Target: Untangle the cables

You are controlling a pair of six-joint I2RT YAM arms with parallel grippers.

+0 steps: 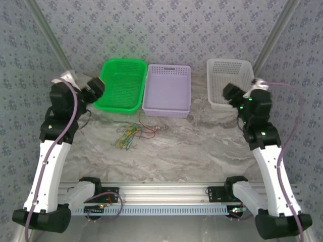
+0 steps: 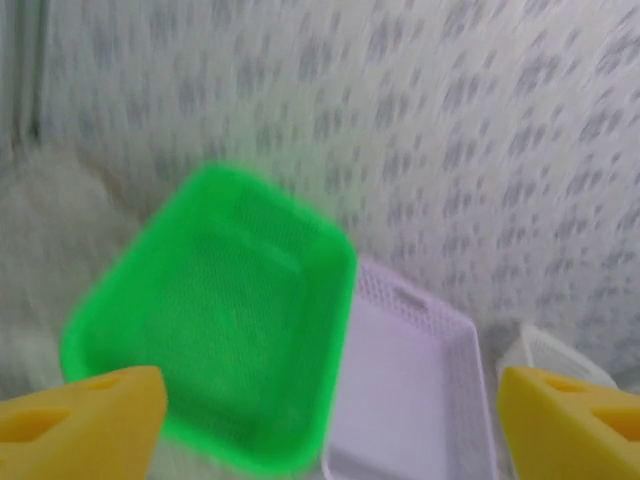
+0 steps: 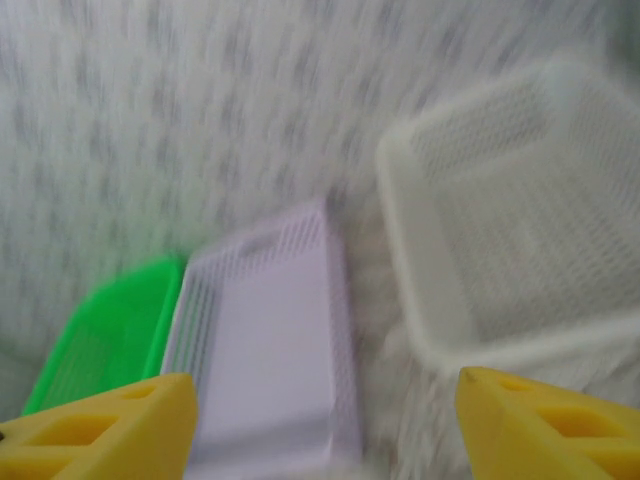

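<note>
A tangled clump of thin, floppy cables (image 1: 129, 136), yellow, green and red, lies on the grey marble-patterned desk (image 1: 202, 151). It sits left of centre, just on the near side of the spot where the bright green plastic basket (image 1: 121, 85) meets the lilac perforated plastic basket (image 1: 166, 91). One red strand loops out to the right toward the lilac basket's near edge; whether it touches cannot be told. A white perforated plastic basket (image 1: 229, 75) stands apart from them at the far right.

The left hand (image 2: 330, 425) is raised off the desk at the green basket's left side, its yellow fingers (image 2: 90, 425) spread wide and gripping nothing. The right hand (image 3: 325, 430) hangs over the white basket's near edge, also spread wide and gripping nothing. Both hands are well apart from the cables. Both wrist views are blurred.
</note>
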